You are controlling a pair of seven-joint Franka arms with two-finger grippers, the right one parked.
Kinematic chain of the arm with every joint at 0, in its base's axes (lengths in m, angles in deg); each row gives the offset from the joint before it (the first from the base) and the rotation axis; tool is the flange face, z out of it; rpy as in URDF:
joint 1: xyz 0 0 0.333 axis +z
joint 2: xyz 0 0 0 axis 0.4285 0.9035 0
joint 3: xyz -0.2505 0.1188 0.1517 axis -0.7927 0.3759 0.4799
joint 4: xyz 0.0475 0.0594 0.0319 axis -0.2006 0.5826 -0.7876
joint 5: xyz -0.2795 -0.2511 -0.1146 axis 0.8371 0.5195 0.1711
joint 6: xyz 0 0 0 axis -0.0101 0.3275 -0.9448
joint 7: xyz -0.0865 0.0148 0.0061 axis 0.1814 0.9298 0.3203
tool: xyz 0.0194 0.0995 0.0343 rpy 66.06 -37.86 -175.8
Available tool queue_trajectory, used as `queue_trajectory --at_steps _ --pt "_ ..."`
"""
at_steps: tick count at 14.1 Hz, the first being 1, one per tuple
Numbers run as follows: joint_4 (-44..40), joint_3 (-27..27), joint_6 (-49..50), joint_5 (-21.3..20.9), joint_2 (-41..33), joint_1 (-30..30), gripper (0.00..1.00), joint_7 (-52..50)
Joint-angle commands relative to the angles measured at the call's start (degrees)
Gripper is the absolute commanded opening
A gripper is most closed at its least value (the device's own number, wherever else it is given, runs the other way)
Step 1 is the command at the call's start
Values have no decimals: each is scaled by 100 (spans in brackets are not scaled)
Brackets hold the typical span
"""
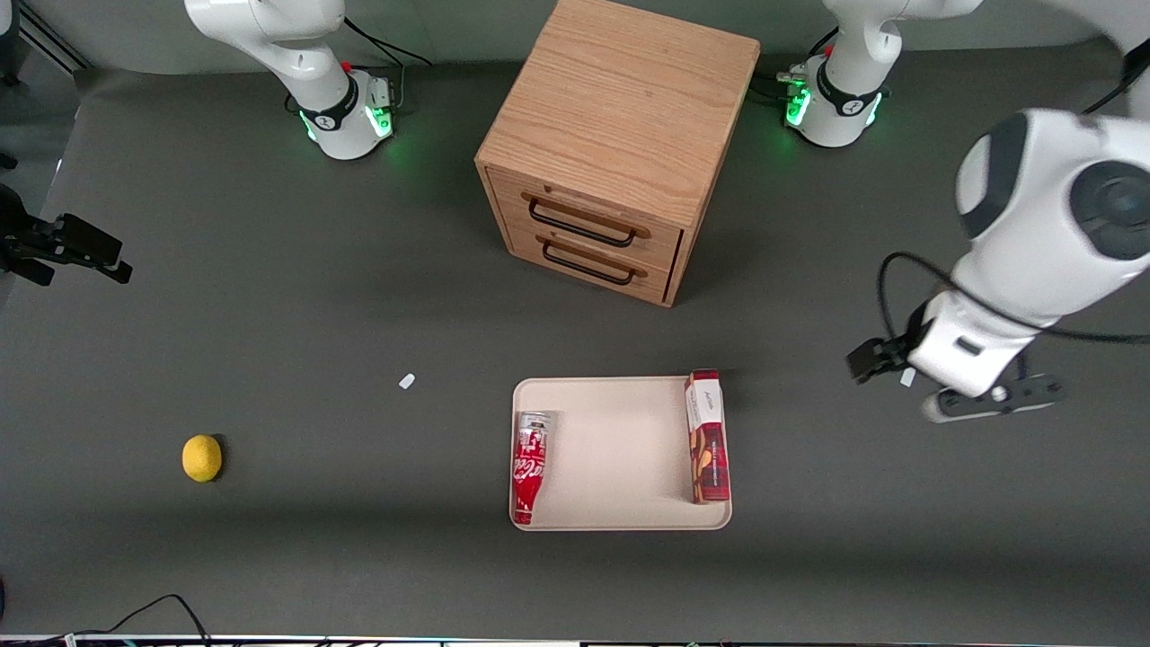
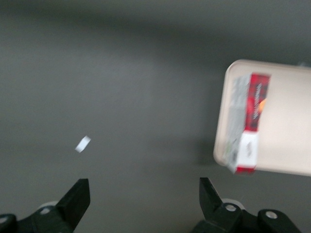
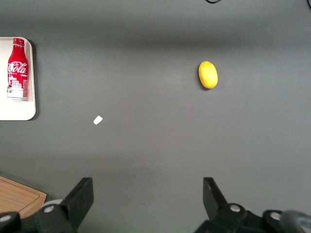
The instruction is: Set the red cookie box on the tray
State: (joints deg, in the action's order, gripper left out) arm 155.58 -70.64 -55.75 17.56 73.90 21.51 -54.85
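The slim dark-red cardboard cookie box point(image 1: 707, 438) with its white end panel is lying on the flat beige rounded-corner tray point(image 1: 620, 449), along the tray's edge nearest the working arm, its white end pointing toward the wooden two-drawer cabinet point(image 1: 611, 153); from the front it appears to be resting on a narrow side and may be leaning on the low rim, though that is hard to settle. Judging by its look, the carton is probably light, stiff along its length but easy to crush across its broad faces, and smooth-printed enough to slip, so a hold across the narrow width near mid-length would seem safest. The left arm's black two-finger end effector point(image 2: 145, 196) is hanging over bare dark tabletop point(image 1: 359, 539) toward the working arm's end, well apart from the box, with its fingers spread wide and holding nothing. A red Coca-Cola bottle-shaped can point(image 1: 530, 465) is lying along the tray's edge nearest the parked arm, apart from the box. In the left wrist view motion blur is smearing the box's printing, and the tray is being cut off at the frame edge.
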Motion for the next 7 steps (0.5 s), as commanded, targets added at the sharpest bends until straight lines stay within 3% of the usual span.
queue_trajectory --at_steps 1,7 --pt "731 -8 325 113 -991 341 100 403" --pt "900 -34 1256 227 -2012 825 100 1001"
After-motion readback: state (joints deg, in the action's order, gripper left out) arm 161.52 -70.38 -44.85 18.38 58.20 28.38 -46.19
